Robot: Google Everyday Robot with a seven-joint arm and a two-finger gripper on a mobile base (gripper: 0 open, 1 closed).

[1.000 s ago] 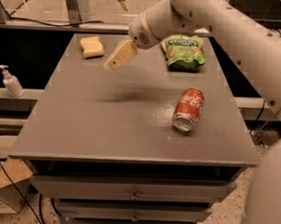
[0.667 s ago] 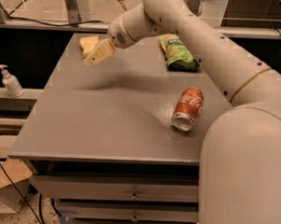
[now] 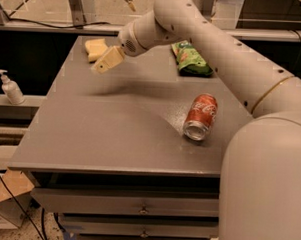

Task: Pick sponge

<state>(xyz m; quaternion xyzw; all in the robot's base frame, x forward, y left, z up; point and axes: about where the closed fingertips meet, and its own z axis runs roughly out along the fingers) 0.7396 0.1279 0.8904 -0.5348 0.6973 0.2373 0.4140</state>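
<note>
The sponge, a small pale yellow foam block, lies on the far left corner of the grey table. My gripper, with cream-coloured boxy fingers, hangs just right of and slightly in front of the sponge, above the table top, at the end of the white arm that reaches in from the right. The gripper overlaps the sponge's right edge in the view; I cannot tell whether it touches it.
A red soda can lies on its side at the table's right. A green snack bag lies at the far right. A white pump bottle stands on a shelf left of the table. Drawers are below the front edge.
The gripper has moved left across the table's far side to the sponge, and the arm now fills more of the right side of the view.
</note>
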